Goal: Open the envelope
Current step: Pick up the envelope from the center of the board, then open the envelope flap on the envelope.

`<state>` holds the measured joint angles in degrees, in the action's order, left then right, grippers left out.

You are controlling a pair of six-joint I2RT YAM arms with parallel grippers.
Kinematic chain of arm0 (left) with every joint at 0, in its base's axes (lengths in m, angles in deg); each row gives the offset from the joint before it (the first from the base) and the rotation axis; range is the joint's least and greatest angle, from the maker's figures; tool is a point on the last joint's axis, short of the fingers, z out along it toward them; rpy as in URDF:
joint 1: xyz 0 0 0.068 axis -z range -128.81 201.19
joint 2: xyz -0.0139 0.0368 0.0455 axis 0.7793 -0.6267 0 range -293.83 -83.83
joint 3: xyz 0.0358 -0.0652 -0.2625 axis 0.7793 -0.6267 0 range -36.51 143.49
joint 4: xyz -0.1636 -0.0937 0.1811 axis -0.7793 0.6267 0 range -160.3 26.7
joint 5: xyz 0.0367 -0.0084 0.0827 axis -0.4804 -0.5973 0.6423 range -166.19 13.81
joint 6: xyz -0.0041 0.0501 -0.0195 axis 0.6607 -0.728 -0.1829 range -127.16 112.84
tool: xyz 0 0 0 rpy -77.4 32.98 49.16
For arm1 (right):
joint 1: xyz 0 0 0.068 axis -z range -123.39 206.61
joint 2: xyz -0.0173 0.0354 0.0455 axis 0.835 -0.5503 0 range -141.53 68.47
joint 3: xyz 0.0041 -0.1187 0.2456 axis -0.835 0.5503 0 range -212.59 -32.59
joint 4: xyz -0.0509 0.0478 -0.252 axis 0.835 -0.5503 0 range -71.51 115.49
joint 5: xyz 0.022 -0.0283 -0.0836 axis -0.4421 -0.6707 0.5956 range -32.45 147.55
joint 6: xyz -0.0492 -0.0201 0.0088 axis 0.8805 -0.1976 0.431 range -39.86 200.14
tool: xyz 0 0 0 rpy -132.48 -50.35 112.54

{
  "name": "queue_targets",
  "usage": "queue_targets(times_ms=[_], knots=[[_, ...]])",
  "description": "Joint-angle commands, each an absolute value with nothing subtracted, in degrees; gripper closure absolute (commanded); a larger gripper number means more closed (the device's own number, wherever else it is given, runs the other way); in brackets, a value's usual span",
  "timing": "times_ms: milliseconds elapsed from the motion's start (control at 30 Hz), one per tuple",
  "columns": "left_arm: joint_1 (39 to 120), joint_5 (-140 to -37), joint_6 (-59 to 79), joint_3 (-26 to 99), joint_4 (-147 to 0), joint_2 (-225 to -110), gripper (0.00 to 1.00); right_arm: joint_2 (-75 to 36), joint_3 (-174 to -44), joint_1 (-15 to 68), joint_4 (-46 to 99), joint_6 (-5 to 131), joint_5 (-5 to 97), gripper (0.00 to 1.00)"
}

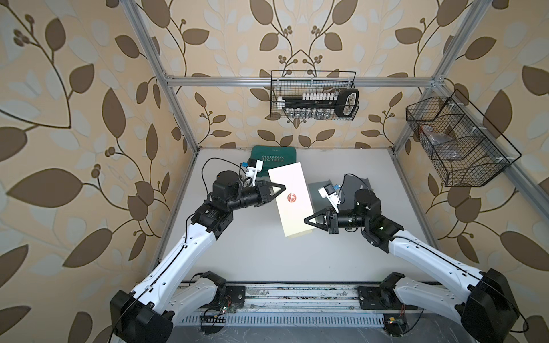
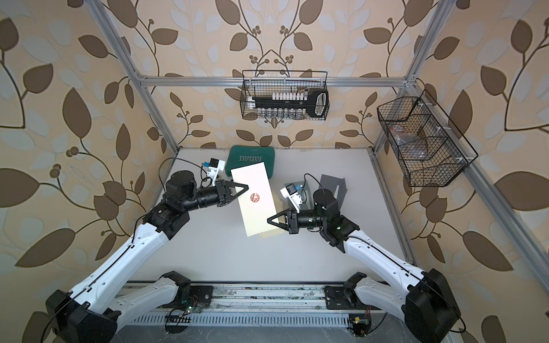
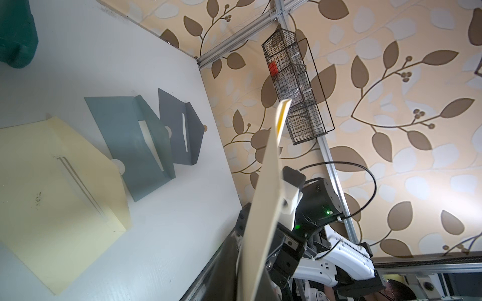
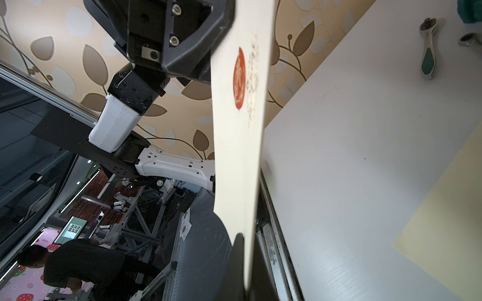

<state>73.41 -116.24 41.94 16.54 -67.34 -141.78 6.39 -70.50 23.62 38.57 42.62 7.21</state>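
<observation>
- We see the envelope (image 1: 292, 199) between the left gripper (image 1: 284, 187) and the right gripper (image 1: 305, 220).
- Behind it lies the tool case (image 1: 273, 155); beneath it, a second envelope (image 3: 60, 195).

White bench (image 1: 267, 261). At its far edge, a dark green case (image 1: 273, 156) lettered EXPLOIT. Two folded card sheets, blue-grey (image 3: 125, 135) and dark grey (image 3: 180, 135), edges meeting. Chrome ratchet wrench (image 4: 427, 52), green grip, near the case. Black wire baskets: back wall (image 1: 274, 89) — holds a black socket rack (image 1: 312, 102); side frame (image 1: 475, 175).
</observation>
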Motion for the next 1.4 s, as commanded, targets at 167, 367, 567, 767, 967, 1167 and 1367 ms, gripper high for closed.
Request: queue_targets(times_ms=[167,367,567,767,967,1167,1367], knots=[[73.96,-115.12,40.34,17.16,-65.80,-140.25,1.00,5.94,-69.98,23.35,38.50,42.67,8.55,0.93],[73.96,-113.10,37.31,17.76,-61.30,-139.95,1.00,8.02,-70.43,23.86,32.19,44.40,14.69,0.73],[74.13,-109.60,33.29,19.05,-55.23,-138.98,1.00,10.90,-70.12,26.70,27.14,44.56,21.21,0.64],[77.48,-100.50,27.74,21.10,-47.90,-139.00,1.00,14.58,-71.46,28.51,17.30,40.82,35.21,0.36],[85.37,-85.46,22.92,20.56,-45.58,-137.73,1.00,15.42,-73.63,33.31,10.14,32.78,39.82,0.02],[93.15,-75.46,19.81,19.28,-47.82,-137.91,1.00,16.53,-69.78,36.71,13.01,22.23,36.85,0.02],[103.25,-62.88,17.71,20.66,-47.95,-141.85,1.00,14.92,-72.58,35.74,12.23,23.55,35.55,0.10]])
